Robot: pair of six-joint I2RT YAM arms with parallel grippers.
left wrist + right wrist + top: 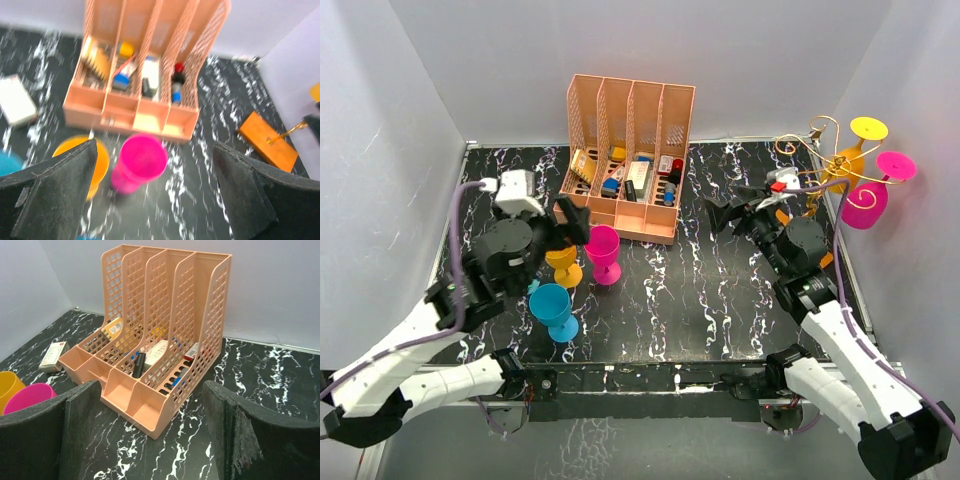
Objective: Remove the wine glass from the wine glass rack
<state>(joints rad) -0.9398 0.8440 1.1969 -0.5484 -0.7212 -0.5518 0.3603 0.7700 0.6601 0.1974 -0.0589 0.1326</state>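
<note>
The wine glass rack [817,150], gold wire with curled arms, stands at the back right. A yellow wine glass [853,155] and a magenta wine glass [865,203] hang from it upside down. Its orange-brown wooden base [266,141] shows in the left wrist view. My right gripper [730,215] is open and empty, left of the rack, and faces the organizer [160,340]. My left gripper [570,222] is open and empty high above and to the left of a magenta glass [603,252] that stands on the table. In the left wrist view, that glass [137,162] lies between the fingers [55,185].
A peach-pink slotted organizer [628,160] with small items stands at the back middle. An orange glass [564,265] and a blue glass [553,310] stand next to the magenta one. A white box [17,100] lies left of the organizer. White walls close in on both sides.
</note>
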